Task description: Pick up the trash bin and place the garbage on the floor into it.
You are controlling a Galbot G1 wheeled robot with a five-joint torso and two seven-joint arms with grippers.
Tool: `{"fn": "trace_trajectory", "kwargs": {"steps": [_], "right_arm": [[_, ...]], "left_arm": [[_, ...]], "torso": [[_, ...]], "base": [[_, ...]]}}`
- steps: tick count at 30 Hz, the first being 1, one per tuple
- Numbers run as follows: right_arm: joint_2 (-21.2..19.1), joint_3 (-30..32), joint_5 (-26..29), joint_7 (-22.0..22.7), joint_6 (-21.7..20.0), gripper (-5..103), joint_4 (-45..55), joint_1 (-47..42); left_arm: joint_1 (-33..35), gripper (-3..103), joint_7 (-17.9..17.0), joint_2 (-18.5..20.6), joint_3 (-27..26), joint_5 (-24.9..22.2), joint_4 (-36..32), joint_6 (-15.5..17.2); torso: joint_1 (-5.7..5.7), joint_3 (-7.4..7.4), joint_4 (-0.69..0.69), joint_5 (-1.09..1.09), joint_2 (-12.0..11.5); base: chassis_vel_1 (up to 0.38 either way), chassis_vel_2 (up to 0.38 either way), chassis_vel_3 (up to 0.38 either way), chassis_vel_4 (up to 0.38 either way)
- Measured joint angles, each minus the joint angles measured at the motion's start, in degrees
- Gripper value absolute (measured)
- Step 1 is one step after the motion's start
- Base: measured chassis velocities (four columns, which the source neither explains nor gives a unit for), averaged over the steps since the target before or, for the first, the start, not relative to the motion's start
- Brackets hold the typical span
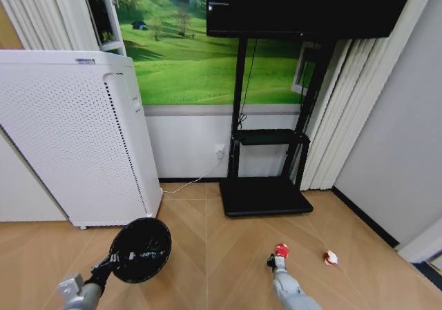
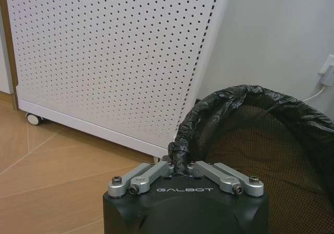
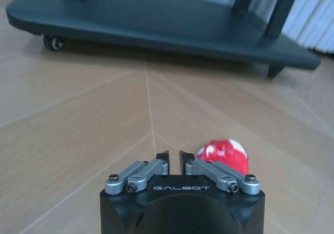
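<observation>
Behind: white perforated cabinet (image 1: 72, 134) on casters, black TV stand (image 1: 266, 192) with its flat base on the wood floor (image 1: 207, 241), cable along the wall. Nothing between the stand's base and the litter.

Left gripper (image 2: 180, 167) clamped on the bag-lined rim of the trash bin (image 1: 140, 249), fingers pinched shut around the black plastic; bin held off the floor, mouth tilted toward the camera, in front of the cabinet, left of the stand.

Right gripper (image 3: 174, 157) low over the floor before the stand's base, fingers nearly together with a narrow gap, holding nothing; red-and-white scrap (image 3: 223, 155) just beside them, contact unclear. Second scrap (image 1: 331, 257) farther right. Bin's lower body hidden.
</observation>
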Motion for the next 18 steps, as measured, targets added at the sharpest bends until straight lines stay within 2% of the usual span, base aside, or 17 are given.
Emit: {"fn": "trace_trajectory", "kwargs": {"steps": [1,2,5,6,9,10,12,15,18], "right_arm": [[0.21,0.07,-0.79,0.22,0.70,19,-0.50,0.56],[0.21,0.07,-0.79,0.22,0.70,19,-0.50,0.56],[0.92,0.18,-1.33,1.29,1.11,35,-2.73,2.39],[0.92,0.18,-1.33,1.29,1.11,35,-2.73,2.39],[1.26,0.31,-1.05,2.35,0.79,51,-5.02,4.27],[1.26,0.31,-1.05,2.35,0.79,51,-5.02,4.27],[1.35,0.31,-0.07,2.82,0.13,62,-5.90,4.91],[1.86,0.39,1.12,3.93,-0.59,67,-7.16,5.64],[2.44,0.56,1.49,5.03,-0.72,78,-8.85,6.50]], "left_arm": [[-0.10,4,0.00,0.01,0.08,0.00,0.02,-0.01],[-0.10,4,0.00,0.01,0.08,0.00,0.02,-0.01],[-0.28,4,0.01,0.09,0.18,0.00,0.02,-0.02],[-0.28,4,0.01,0.09,0.18,0.00,0.02,-0.02],[-0.28,4,0.01,0.13,0.11,-0.04,0.02,-0.02],[-0.28,4,0.01,0.13,0.11,-0.04,0.02,-0.02],[-0.32,4,0.01,0.13,0.10,-0.04,0.05,-0.02],[-0.40,4,0.01,0.14,0.26,-0.04,0.05,-0.03],[-0.43,4,0.01,0.13,0.44,-0.04,0.06,-0.03]], "torso": [[0.00,0.00,0.00,-0.01,0.00],[0.00,0.00,0.00,-0.01,0.00],[0.00,0.00,0.01,0.00,0.00],[0.00,0.00,0.01,0.00,0.00],[0.00,0.00,0.01,-0.01,0.00],[0.00,0.00,0.01,-0.01,0.00],[0.00,0.00,0.01,-0.01,0.00],[0.00,0.00,0.00,-0.01,0.00],[0.00,0.00,0.00,-0.01,0.00]], "base": [[0.000,0.000,0.000,0.000],[0.000,0.000,0.000,0.000],[0.000,0.000,0.000,0.000],[0.000,0.000,0.000,0.000],[0.000,0.000,0.000,0.000],[0.000,0.000,0.000,0.000],[0.000,0.000,0.000,0.000],[0.000,0.000,0.000,0.000],[0.000,0.000,0.000,0.000]]}}
